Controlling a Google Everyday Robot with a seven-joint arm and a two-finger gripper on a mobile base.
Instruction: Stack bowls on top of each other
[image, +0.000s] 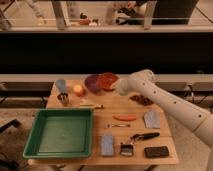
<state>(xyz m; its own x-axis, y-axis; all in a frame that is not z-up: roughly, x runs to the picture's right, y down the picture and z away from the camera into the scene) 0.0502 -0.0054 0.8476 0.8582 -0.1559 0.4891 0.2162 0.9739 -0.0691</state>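
The dark purple bowl (91, 83) sits at the back of the wooden table (165, 159). The red-orange bowl (108, 80) is tilted and raised, its left edge overlapping the purple bowl's right side. My gripper (118, 88) is at the red-orange bowl's right rim and appears shut on it. The white arm reaches in from the right and hides the fingers for the most part.
A pale blue cup (61, 85), a small metal cup (63, 98) and an orange fruit (78, 90) stand left of the bowls. A green tray (37, 148) fills the front left. An orange item (125, 117), blue sponges (152, 119), tongs (145, 136) and a brush (126, 148) lie on the right.
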